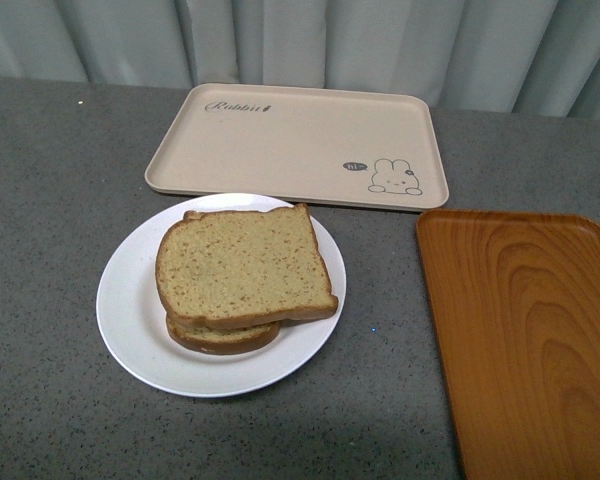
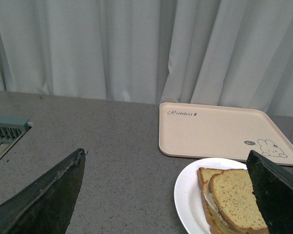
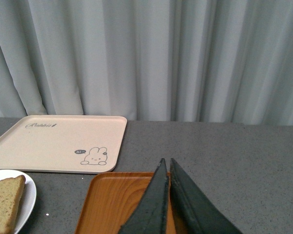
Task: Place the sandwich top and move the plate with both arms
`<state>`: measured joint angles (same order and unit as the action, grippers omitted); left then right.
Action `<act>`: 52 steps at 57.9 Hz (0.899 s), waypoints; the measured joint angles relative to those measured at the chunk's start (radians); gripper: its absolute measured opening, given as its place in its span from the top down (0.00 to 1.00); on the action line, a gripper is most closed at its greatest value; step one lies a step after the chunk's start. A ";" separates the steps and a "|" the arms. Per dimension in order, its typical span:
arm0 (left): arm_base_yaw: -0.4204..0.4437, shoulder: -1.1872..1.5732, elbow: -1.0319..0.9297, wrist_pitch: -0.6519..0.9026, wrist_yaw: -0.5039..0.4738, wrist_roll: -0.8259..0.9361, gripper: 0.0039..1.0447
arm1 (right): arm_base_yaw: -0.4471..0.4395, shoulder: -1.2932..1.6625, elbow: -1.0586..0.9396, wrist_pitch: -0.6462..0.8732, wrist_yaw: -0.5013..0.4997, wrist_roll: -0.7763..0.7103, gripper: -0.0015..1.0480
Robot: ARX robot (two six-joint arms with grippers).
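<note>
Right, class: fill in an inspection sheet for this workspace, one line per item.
Surface: grey speckled tabletop.
Job's things: tan speckled square bread slice lying atop a lower slice on the round white plate.
Clutter: beige rectangular rabbit-print tray behind the plate; orange wood-grain tray to its right; pale green slatted object, seen only by the left wrist camera.
Grippers: black left hand open; black right hand shut; neither holds anything.
Cables: nothing seen.
Surroundings: pale grey pleated curtain behind the table.

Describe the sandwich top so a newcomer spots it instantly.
On the grey table, find the round white plate just in front of the beige rabbit tray, left of the orange tray. The sandwich top is the upper, speckled tan slice in the stack, covering a lower slice whose crust peeks out nearest the camera.
</note>
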<state>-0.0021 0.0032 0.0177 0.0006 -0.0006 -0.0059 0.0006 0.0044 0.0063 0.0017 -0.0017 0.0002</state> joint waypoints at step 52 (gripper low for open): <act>0.112 1.547 0.291 0.564 0.166 -0.538 0.06 | 0.000 0.000 0.000 0.000 0.000 0.000 0.09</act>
<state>0.1097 1.5501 0.3092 0.5648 0.1658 -0.5442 0.0006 0.0040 0.0063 0.0017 -0.0017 0.0006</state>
